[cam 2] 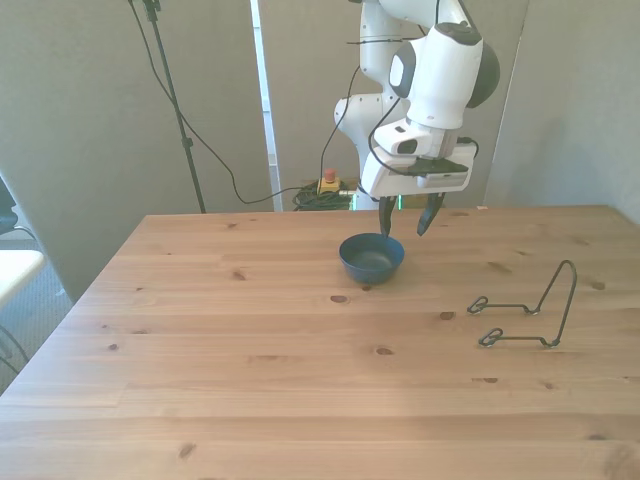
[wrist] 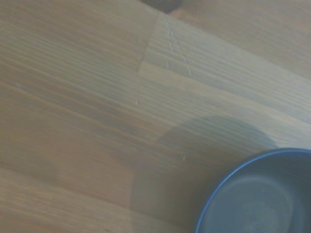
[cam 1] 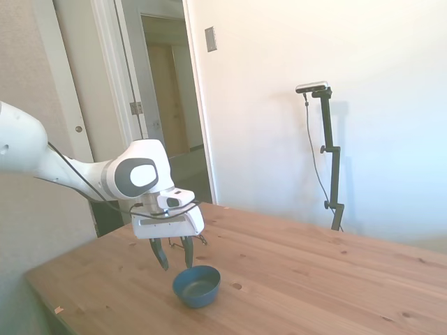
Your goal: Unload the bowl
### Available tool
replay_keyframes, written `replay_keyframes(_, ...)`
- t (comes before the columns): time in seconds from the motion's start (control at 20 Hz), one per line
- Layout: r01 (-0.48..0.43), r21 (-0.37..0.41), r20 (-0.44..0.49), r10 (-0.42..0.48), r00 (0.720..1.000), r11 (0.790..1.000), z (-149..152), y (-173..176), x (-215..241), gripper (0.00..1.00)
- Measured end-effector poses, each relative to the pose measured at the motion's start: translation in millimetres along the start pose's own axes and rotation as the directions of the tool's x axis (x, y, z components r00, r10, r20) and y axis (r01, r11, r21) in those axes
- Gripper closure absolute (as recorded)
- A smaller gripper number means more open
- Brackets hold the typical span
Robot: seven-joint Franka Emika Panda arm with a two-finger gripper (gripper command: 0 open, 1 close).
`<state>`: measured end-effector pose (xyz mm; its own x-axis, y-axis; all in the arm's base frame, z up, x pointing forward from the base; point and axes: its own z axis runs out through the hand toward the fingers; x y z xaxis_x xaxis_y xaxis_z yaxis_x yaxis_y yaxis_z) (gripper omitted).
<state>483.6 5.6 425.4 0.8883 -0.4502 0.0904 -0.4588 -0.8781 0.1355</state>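
Resting upright on grainy wooden table (cam 2: 250, 340) — round matte blue bowl (cam 2: 371, 257), dark fingers (cam 2: 404, 218) released above.

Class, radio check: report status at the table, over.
Gripper open, empty, hovering just behind the bowl. Bowl upright on the table, not on the wire rack, which stands apart toward the front view's right. Nothing in the way, over.

Bright, washed-out daylight; wrist view blurry, a soft shadow beside the bowl (wrist: 257, 194).
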Motion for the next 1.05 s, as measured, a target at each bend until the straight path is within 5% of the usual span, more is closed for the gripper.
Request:
replay_keyframes(0.6, -0.006, 0.239, -0.126, 0.037, 0.991, 0.971, -35, -18, -61, 0.00)
replay_keyframes(1.05, 0.025, 0.379, -0.081, 0.007, 0.997, 0.925, -37, -32, -74, 0.00)
